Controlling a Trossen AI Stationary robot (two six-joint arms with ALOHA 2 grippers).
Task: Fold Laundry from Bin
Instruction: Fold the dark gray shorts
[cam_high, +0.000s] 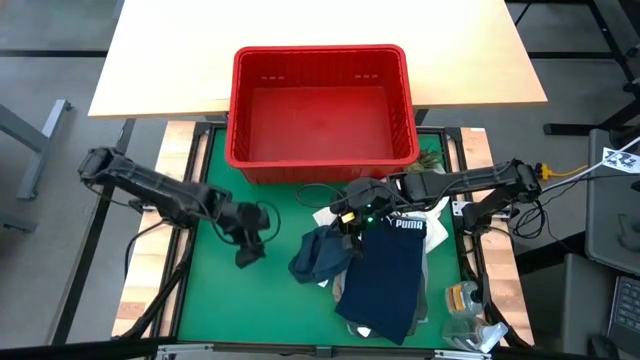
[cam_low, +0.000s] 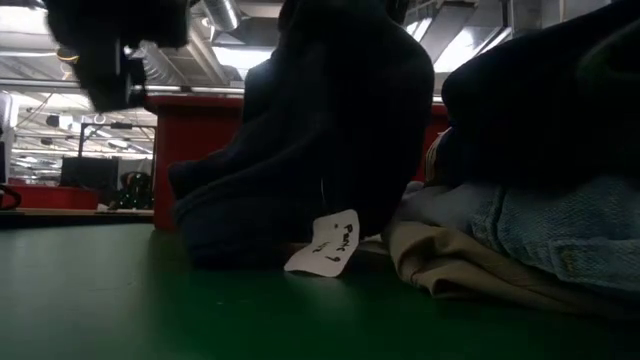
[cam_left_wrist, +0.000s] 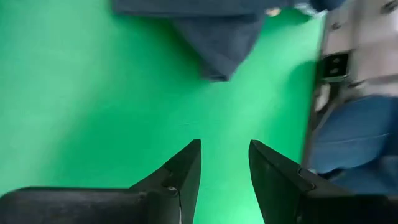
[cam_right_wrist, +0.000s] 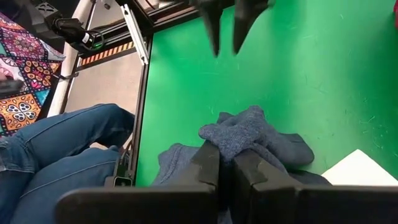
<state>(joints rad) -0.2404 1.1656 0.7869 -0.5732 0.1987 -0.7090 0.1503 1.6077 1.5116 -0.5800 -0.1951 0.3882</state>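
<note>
Bin (cam_high: 322, 105): emptied.
Laundry (cam_high: 385, 275): heaped on green mat (cam_high: 235, 300), unfolded.
Left gripper (cam_left_wrist: 224, 163): parted, holding nothing.
Right gripper (cam_right_wrist: 227, 163): pinched on dark blue garment (cam_right_wrist: 255, 134).
Left to do: all folding.

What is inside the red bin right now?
Nothing visible: the red bin shows only its bare floor from above. The laundry lies piled on the green mat in front of it.

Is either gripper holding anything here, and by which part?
The right gripper pinches a bunched fold of the blue garment. The left gripper holds nothing.
</note>
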